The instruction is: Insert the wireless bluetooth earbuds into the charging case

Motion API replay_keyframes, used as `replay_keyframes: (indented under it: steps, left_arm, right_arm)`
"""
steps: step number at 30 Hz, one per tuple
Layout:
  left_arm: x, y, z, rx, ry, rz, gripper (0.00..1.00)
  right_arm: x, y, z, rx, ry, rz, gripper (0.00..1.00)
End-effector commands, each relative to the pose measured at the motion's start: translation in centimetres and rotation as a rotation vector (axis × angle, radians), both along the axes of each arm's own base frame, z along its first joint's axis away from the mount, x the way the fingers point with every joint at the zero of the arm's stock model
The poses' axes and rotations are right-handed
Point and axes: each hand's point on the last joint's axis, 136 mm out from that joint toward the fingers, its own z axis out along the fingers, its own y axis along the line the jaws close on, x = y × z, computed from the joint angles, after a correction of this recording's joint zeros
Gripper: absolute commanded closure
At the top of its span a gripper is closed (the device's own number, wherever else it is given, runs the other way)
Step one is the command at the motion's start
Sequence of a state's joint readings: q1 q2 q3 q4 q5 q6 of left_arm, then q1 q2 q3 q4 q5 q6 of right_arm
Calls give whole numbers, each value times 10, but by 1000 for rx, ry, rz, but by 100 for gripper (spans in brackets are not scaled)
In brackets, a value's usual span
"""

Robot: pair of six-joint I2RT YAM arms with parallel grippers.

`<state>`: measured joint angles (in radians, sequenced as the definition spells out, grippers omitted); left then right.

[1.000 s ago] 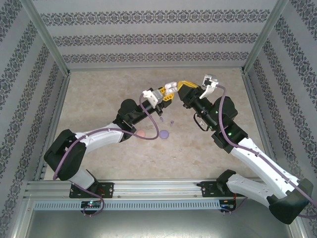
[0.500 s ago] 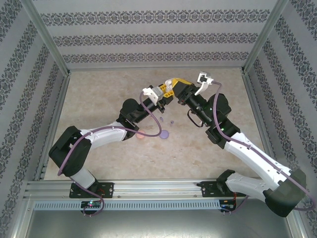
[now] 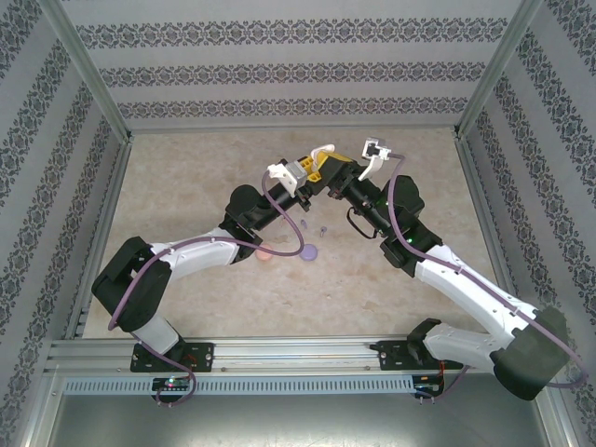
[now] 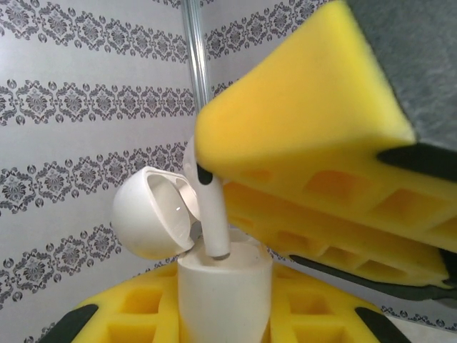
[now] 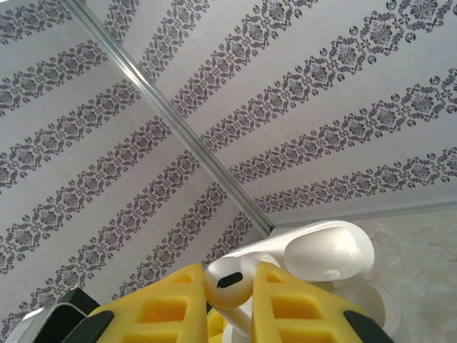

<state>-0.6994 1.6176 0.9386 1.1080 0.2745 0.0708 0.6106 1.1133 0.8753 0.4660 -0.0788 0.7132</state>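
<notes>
Top view, left side first: a pinkish round case (image 3: 265, 251) and a purple round case (image 3: 310, 251) sit on the beige table (image 3: 186, 186), at about 7 and 6 o'clock of the raised grippers. A tiny loose bud (image 3: 323, 228) and a second bud (image 3: 304, 224) lie beside them, colour too small to call. Left gripper (image 3: 313, 172) is clamped tight on the small glossy white case (image 4: 225, 293), held upright off the table, rounded lid (image 4: 151, 214) hinged open at 10 o'clock. Change over the last second: right arm swung in from 3 o'clock, so right gripper (image 3: 332, 176) now sits hard against the left one where a gap stood before. Its yellow fingers (image 5: 300, 304) are nearly closed, pinching the stemmed plastic white earbud (image 5: 230, 282) by the head. I'd call this insertion, no longer approach. Left wrist view gives what overhead can't: stem (image 4: 216, 229) pointing down from 12 o'clock, tip at the case mouth, apparently not seated yet. Right wrist view adds the grip on the bud head, open lid at 2 o'clock; socket alignment is hidden there.
</notes>
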Motion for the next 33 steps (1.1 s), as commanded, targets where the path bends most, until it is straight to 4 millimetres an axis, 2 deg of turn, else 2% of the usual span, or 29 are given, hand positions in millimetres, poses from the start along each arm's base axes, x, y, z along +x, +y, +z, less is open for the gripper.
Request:
replay_keyframes:
  steps: [1, 11, 33]
  left_arm:
    - [-12, -1, 31, -71, -70, -26, 100]
    - [-12, -4, 30, -63, -71, -33, 100]
    - [-8, -8, 32, -75, -67, -35, 100]
  right_arm:
    - [1, 0, 5, 29, -16, 14, 83]
    - [7, 1, -7, 29, 11, 22, 85]
    - [-5, 8, -20, 5, 20, 87, 89]
